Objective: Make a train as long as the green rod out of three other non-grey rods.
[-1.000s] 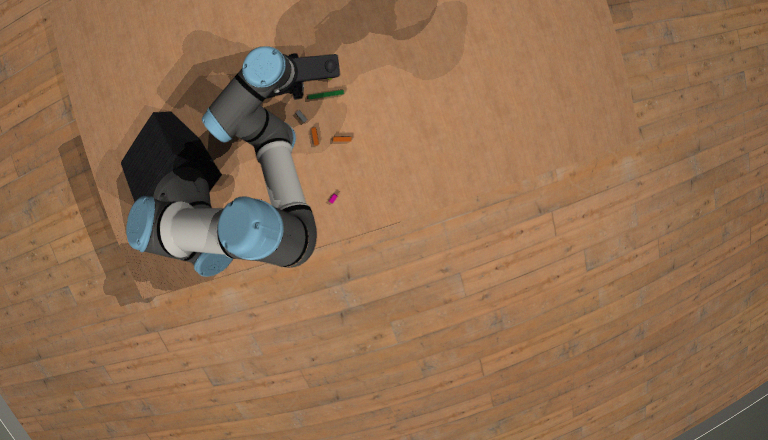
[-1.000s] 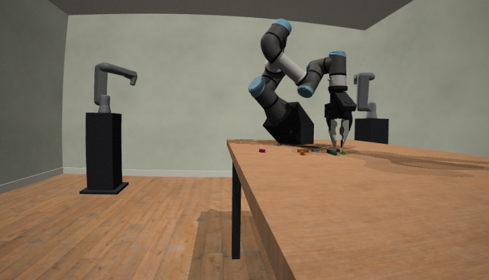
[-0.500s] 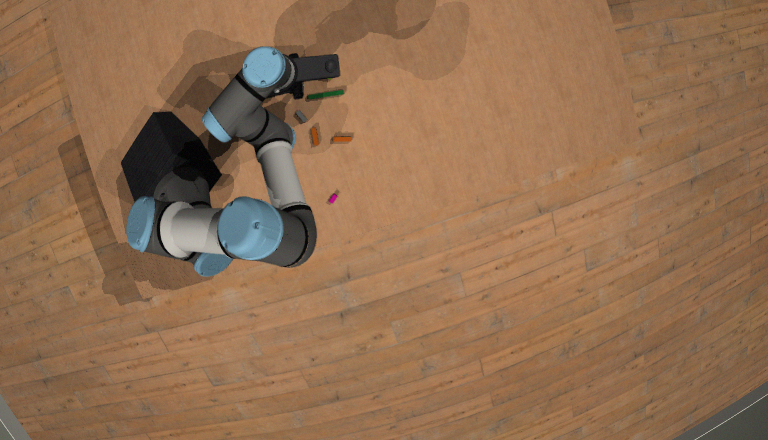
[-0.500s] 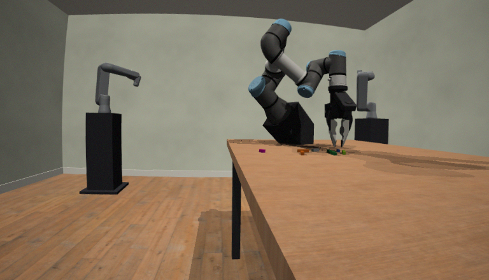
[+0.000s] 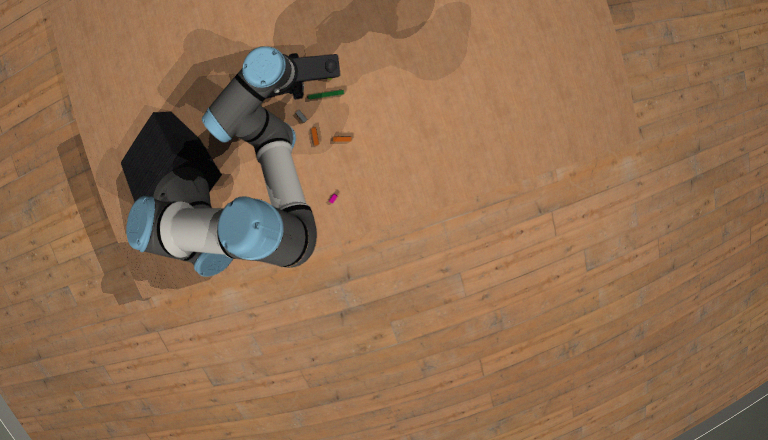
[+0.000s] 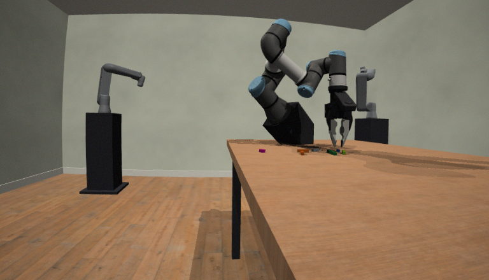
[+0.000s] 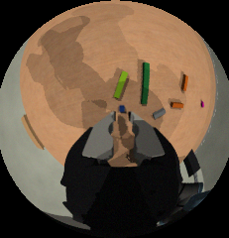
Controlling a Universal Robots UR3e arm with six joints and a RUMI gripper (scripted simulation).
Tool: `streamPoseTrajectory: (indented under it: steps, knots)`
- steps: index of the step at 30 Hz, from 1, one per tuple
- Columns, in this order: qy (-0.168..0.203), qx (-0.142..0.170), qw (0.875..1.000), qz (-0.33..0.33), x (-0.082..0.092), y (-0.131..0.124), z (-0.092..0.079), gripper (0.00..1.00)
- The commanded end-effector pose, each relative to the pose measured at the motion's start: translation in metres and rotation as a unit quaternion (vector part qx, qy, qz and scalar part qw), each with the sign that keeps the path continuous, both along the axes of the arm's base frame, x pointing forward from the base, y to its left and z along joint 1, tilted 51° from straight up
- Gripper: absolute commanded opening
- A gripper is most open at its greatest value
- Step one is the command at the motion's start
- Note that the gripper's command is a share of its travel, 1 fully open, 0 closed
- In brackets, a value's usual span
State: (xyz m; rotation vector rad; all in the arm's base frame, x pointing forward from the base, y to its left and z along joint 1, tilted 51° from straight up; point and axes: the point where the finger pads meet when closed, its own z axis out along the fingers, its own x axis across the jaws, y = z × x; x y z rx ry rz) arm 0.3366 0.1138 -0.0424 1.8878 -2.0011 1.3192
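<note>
My gripper [image 6: 338, 146] [image 7: 122, 115] points down, its fingertips a small gap apart and empty, just above the table. The blue rod [image 6: 338, 150] [image 7: 122, 108] lies just below and ahead of the fingertips. The lime rod [image 6: 343, 152] [image 7: 121, 85] lies beyond it, mostly hidden in the top view. The green rod [image 5: 325, 94] [image 6: 332, 152] [image 7: 146, 83] lies beside the lime one, apart from it. The magenta rod [image 5: 333, 198] [image 6: 262, 150] [image 7: 202, 104] lies far off. One orange rod [image 5: 342, 138] [image 7: 184, 82] and another orange rod [image 5: 314, 136] [image 7: 177, 105] lie apart.
A grey rod [image 5: 300, 116] [image 6: 315, 149] [image 7: 159, 113] lies between the green rod and the nearer orange rod. The arm's black base block [image 5: 164, 155] [image 6: 293, 127] stands on the table. Two other arms on pedestals stand in the background of the exterior view.
</note>
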Motion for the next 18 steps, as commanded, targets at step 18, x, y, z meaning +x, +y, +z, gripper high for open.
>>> streamPoseTrajectory:
  steps: [18]
  knots:
    - [0.001,0.0,1.0,0.0,0.0054,-0.0082,-0.0084,0.14]
